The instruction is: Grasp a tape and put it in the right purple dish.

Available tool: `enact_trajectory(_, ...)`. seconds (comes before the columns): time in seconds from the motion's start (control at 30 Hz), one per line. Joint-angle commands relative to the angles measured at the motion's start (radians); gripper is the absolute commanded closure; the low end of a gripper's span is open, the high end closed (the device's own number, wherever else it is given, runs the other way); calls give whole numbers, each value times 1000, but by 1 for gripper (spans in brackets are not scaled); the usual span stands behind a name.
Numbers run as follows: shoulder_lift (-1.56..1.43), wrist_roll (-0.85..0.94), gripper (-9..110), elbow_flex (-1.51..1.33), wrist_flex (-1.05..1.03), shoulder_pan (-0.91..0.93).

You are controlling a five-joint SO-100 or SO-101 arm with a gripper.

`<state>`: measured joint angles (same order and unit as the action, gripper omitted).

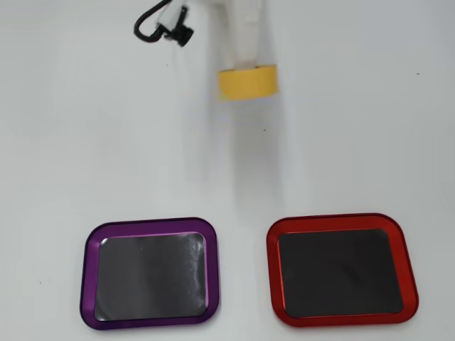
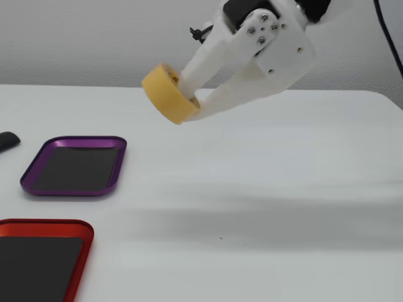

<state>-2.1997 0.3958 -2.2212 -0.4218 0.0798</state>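
My white gripper (image 2: 184,95) is shut on the yellow tape roll (image 2: 165,93) and holds it in the air above the white table. In the overhead view the tape (image 1: 247,82) sits at the tip of the gripper (image 1: 246,69) near the top centre. The purple dish (image 1: 151,273) lies at the lower left of the overhead view, well away from the tape. In the fixed view the purple dish (image 2: 75,166) lies at the left, below and left of the held tape. Its dark inside holds nothing.
A red-rimmed tray (image 1: 340,268) of the same shape lies beside the purple one; it shows at the lower left of the fixed view (image 2: 41,257). A black cable and small camera (image 1: 165,25) hang by the arm. A dark object (image 2: 7,141) lies at the left edge.
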Motion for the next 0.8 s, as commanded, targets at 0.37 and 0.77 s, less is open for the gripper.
enact_trajectory(0.37,689,8,102,488,298,176)
enact_trajectory(0.77,884,-2,102,741,227,241)
